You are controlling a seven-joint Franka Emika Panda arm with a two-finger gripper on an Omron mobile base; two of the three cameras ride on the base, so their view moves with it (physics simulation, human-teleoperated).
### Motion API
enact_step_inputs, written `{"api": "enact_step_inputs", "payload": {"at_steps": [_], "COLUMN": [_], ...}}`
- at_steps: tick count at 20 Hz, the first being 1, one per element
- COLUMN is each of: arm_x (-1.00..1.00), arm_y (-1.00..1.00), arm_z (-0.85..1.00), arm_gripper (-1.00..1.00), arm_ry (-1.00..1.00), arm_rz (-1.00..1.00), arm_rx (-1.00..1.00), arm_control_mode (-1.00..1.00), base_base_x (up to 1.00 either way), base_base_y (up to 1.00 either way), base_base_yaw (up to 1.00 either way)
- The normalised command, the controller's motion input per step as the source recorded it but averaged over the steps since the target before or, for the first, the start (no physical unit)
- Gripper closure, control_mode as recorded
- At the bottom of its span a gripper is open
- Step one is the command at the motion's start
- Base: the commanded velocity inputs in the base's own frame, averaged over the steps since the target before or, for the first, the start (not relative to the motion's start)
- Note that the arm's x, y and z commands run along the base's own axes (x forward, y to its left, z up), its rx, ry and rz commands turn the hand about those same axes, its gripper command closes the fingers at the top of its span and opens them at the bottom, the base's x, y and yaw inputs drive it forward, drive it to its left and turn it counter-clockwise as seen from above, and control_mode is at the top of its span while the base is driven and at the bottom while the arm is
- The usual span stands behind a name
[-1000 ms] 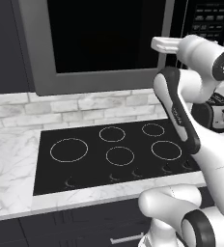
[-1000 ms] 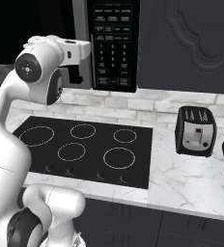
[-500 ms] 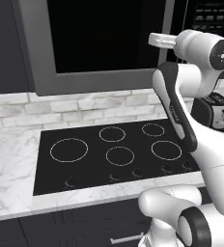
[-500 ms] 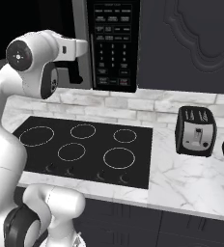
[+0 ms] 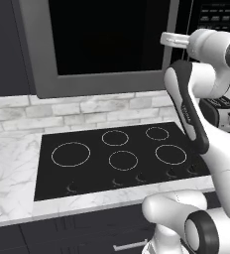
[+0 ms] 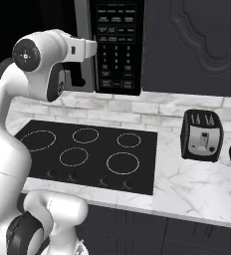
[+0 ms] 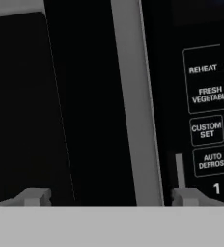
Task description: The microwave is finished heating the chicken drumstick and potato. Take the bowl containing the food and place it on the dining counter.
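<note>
Left base view: the claw (image 5: 170,39) is raised against the microwave (image 5: 107,44), at the right edge of its dark glass door. The door looks shut, so the bowl, by judgement, sits unseen behind the glass ahead of the claw. The hob (image 5: 119,158) lies well below it on the tabletop (image 5: 13,163).
Right base view: the claw (image 6: 90,48) sits just beside the keypad panel (image 6: 116,47), which lies to its right. A toaster (image 6: 202,134) stands far off, lower right.
Hand view: the fingertips (image 7: 34,197) stand apart, so the claw is open and holds nothing. The grey door frame (image 7: 135,101) runs between them.
Why so: straddling the frame edge probably readies a pull on the door.
Dining counter: cannot be placed from here.
</note>
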Motion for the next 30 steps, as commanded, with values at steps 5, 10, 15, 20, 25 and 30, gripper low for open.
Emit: {"api": "enact_step_inputs", "payload": {"at_steps": [5,10,15,20,25,30], "arm_x": [0.12,0.38,0.43,0.32,0.03,-0.16], "arm_y": [-0.06,-0.07,0.0,0.0,0.0,0.0], "arm_z": [0.0,0.0,0.0,0.0,0.0,0.0], "arm_gripper": [-1.0,-1.0,1.0,1.0,1.0,1.0], "arm_ry": [0.0,0.0,0.0,0.0,0.0,0.0], "arm_rz": [0.0,0.0,0.0,0.0,0.0,0.0], "arm_rx": [0.0,0.0,0.0,0.0,0.0,0.0], "arm_control_mode": [-1.0,-1.0,-1.0,-1.0,-1.0,-1.0], "base_base_x": [0.0,0.0,0.0,0.0,0.0,0.0], "base_base_y": [0.0,0.0,0.0,0.0,0.0,0.0], "base_base_yaw": [0.0,0.0,0.0,0.0,0.0,0.0]}}
